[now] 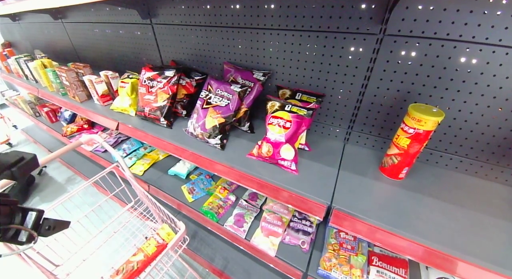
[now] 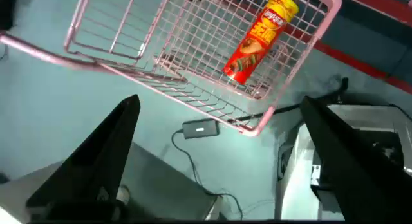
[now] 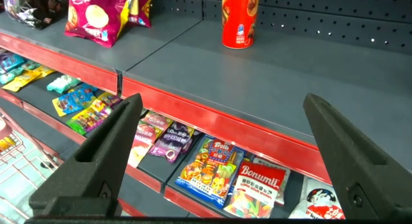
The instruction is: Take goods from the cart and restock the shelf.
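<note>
Left wrist view: the left tool (image 2: 220, 103) is spread wide and holds nothing. It hangs outside the cart (image 2: 193, 98), just short of the cart's near rim.
Right wrist view: the right tool (image 3: 222, 100) is also wide and empty. It faces the shelf (image 3: 257, 76), away from the cart.
Task's thing: a red chip canister with a yellow lid (image 2: 261, 37) lies on its side on the cart's wire floor, close to the cart's end wall.
Same canister, head view: the chip canister (image 1: 140, 255) runs along that wall of the cart (image 1: 120, 167).
Long axis: it lies flat and slants across the line between the left tool's fingers, its lid end pointing to the cart's far corner.
Direction from tool: the canister lies beyond the cart's near rim and lower than the left tool, so I judge the way in is over that rim and down.
Nearer arm: left, by a clear margin.
Grip, as a judgement: the wrist would likely need turning to close across the canister's round side, which may roll on the wire.
Goal spot: the grey shelf board (image 1: 400, 199) lies well apart from the cart, where a matching canister (image 1: 410, 141) stands upright.
Nearby: pink chip bags (image 1: 280, 139) stand on the same board, between the cart and that canister.
</note>
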You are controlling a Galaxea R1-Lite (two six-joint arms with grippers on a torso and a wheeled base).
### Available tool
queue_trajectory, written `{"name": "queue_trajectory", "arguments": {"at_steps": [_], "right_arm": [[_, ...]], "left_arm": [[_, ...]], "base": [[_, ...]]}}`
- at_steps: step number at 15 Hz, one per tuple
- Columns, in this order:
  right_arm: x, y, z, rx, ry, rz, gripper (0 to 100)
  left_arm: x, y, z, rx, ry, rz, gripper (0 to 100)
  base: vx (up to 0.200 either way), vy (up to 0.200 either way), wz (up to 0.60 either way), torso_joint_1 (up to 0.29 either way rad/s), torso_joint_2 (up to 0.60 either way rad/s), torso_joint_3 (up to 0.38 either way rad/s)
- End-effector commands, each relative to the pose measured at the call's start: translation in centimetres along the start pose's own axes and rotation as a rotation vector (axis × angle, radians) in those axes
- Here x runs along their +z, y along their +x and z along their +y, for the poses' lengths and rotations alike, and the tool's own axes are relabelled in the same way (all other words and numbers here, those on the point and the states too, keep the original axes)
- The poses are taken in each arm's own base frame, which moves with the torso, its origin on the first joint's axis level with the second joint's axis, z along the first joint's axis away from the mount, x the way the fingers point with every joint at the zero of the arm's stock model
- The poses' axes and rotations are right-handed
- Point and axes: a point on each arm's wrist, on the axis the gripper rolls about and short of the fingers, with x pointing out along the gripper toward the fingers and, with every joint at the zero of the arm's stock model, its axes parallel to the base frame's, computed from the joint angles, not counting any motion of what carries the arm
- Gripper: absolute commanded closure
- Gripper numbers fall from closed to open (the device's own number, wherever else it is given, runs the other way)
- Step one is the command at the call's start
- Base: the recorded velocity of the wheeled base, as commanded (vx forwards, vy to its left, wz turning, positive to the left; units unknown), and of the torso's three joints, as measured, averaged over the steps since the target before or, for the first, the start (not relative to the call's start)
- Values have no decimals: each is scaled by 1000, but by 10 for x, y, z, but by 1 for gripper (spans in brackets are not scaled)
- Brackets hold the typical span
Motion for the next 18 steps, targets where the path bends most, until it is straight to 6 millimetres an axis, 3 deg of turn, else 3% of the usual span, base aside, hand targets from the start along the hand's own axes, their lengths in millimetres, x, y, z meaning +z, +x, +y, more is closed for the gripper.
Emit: {"name": "queue_trajectory", "arguments": {"at_steps": [1,3,6,10,14,18], "right_arm": [[0,0,0,1,0,-1,0],[0,0,0,1,-3,-1,0],[0,0,0,-1,0,-1,0],[0,0,0,1,-3,-1,0],[0,0,0,1,-12,-1,0],[0,0,0,1,-17,1,0]], "left_arm": [[-15,53,-4,-100,2,92,0],[-14,106,-3,-131,18,111,0],[-15,150,-3,-174,59,116,0],[-14,184,-1,-227,207,147,0],[-24,199,-5,-287,271,186,0],[-22,211,1,-285,332,175,0]], "base": [[0,0,0,0,0,0],[0,0,0,0,0,0],[0,0,0,0,0,0],[0,0,0,0,0,0],[0,0,0,0,0,0],[0,0,0,0,0,0]]}}
